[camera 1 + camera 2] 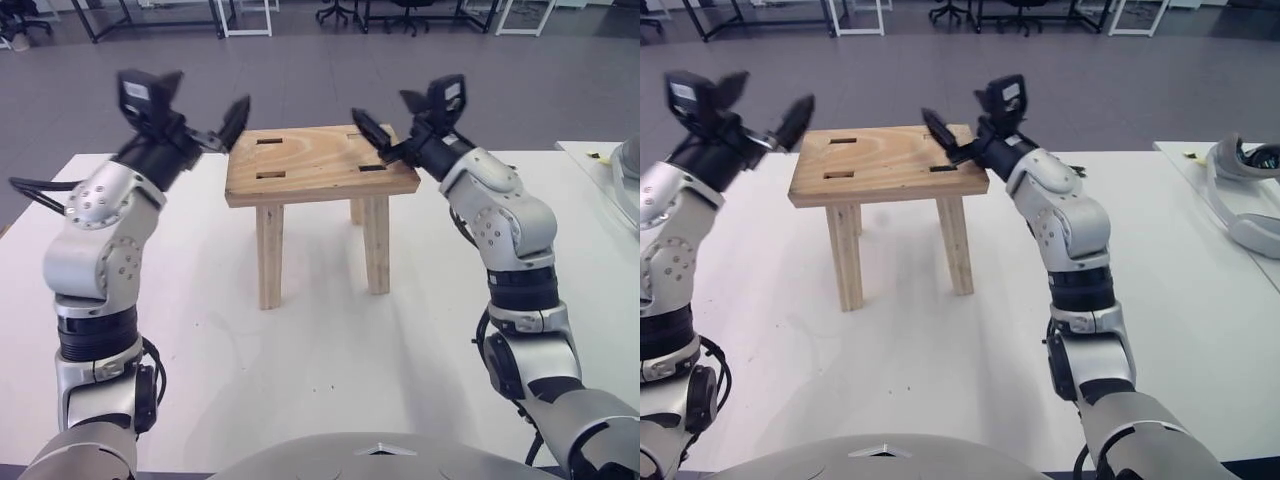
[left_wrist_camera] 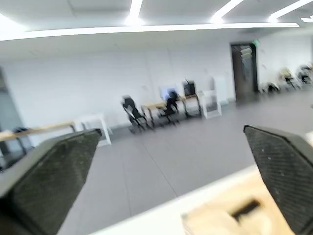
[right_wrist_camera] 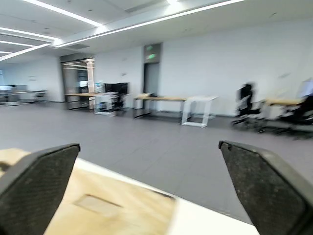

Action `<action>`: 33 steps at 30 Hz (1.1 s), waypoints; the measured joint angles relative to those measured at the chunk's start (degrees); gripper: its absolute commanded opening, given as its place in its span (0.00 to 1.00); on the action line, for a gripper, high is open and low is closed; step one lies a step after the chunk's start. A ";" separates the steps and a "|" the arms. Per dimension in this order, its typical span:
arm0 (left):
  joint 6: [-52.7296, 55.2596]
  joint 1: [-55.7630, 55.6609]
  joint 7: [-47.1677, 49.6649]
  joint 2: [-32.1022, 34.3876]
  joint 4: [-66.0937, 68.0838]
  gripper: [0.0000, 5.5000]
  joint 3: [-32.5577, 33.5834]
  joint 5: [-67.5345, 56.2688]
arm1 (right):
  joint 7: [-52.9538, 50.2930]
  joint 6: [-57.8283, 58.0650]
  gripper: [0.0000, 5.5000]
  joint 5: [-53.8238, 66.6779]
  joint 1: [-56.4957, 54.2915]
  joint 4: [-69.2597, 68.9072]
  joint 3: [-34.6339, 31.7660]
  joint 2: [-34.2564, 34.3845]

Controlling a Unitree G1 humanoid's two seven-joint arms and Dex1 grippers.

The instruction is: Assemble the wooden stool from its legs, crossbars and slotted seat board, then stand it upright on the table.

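The wooden stool point(image 1: 318, 162) stands upright on the white table point(image 1: 330, 360), its slotted seat board on top and its legs point(image 1: 268, 255) below. My left gripper point(image 1: 205, 100) is open, held in the air just off the seat's left edge, touching nothing. My right gripper point(image 1: 392, 122) is open as well, hovering over the seat's right rear corner. In the left wrist view the left gripper's own dark fingers point(image 2: 49, 191) spread wide, with a corner of the seat point(image 2: 234, 215) beyond them. The right wrist view has the seat point(image 3: 98, 205) below the right gripper's spread fingers point(image 3: 269, 191).
A white headset-like device point(image 1: 1240, 190) lies on the neighbouring table at the far right. Bare tabletop surrounds the stool on all sides. Grey floor, desks and office chairs fill the room behind.
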 measured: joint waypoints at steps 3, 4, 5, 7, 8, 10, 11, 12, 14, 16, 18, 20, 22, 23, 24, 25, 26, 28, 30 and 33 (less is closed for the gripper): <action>-3.51 13.41 2.97 -1.39 2.85 0.98 3.08 5.90 | -7.93 -10.44 0.96 -11.24 11.20 1.04 -2.26 -1.67; -4.61 16.84 3.64 -1.70 5.59 0.98 3.16 8.63 | -10.20 -12.66 0.96 -13.61 14.85 3.05 -3.16 -1.55; -5.44 19.64 4.27 -2.18 7.98 0.98 3.23 10.12 | -11.81 -14.34 0.96 -15.26 17.67 5.21 -3.80 -1.43; -6.20 22.21 4.95 -3.69 10.59 0.98 3.20 11.81 | -13.32 -17.41 0.96 -17.63 20.46 8.63 -4.06 -0.73; -7.21 22.15 5.11 -4.06 10.79 0.98 3.22 11.89 | -13.43 -18.69 0.96 -18.09 20.45 9.24 -4.12 -0.55; -7.92 22.08 5.47 -4.90 11.72 0.98 3.22 11.92 | -13.43 -19.79 0.96 -18.07 20.45 9.72 -4.38 0.68; -7.93 22.08 5.55 -5.32 12.19 0.98 3.21 11.95 | -13.32 -19.97 0.96 -17.98 20.45 9.89 -4.46 1.41; -7.93 22.09 5.69 -5.58 12.24 0.98 3.07 12.16 | -13.01 -20.01 0.96 -17.81 20.45 10.26 -4.47 1.65; -8.27 22.18 6.78 -6.00 12.24 0.98 2.48 14.06 | -12.36 -20.38 0.96 -17.65 20.40 10.97 -4.71 1.70; -9.58 22.94 7.89 -7.15 12.26 0.98 0.83 16.42 | -12.25 -20.65 0.96 -17.72 20.07 12.26 -5.43 1.67; -10.15 24.36 8.41 -8.39 11.56 0.98 0.39 17.47 | -11.28 -20.67 0.96 -18.16 18.65 13.98 -5.54 1.12; -10.40 25.43 9.36 -9.78 10.43 0.98 -0.36 18.49 | -11.02 -20.58 0.96 -18.56 16.42 16.41 -5.87 0.26; -10.59 26.38 9.75 -10.49 9.04 0.98 -0.94 18.75 | -11.22 -20.05 0.96 -18.57 14.07 19.26 -7.08 -0.54; -10.65 26.87 9.99 -11.28 8.94 0.98 -1.25 18.83 | -11.21 -20.02 0.96 -18.65 13.45 20.58 -7.61 -1.17; -10.65 27.13 10.08 -11.94 8.94 0.98 -1.32 18.86 | -10.98 -19.99 0.96 -18.73 13.08 21.19 -7.79 -1.40; -10.65 27.17 10.09 -12.28 8.92 0.98 -1.32 18.80 | -10.62 -20.03 0.96 -19.03 12.56 21.77 -7.56 -1.61; -10.67 27.23 10.15 -12.52 8.90 0.98 -1.27 18.80 | -10.11 -20.13 0.96 -19.59 12.32 22.16 -7.24 -1.84; -10.69 27.69 10.56 -13.52 8.89 0.98 -1.16 18.81 | -8.74 -20.19 0.96 -20.58 12.01 22.96 -6.14 -2.36; -10.69 27.91 10.73 -13.99 8.89 0.98 -1.17 18.85 | -7.97 -20.65 0.96 -20.70 11.90 23.05 -5.69 -2.57; -10.68 27.97 11.43 -14.40 8.73 0.98 -1.13 18.86 | -6.28 -21.20 0.96 -20.71 11.85 23.17 -5.52 -3.06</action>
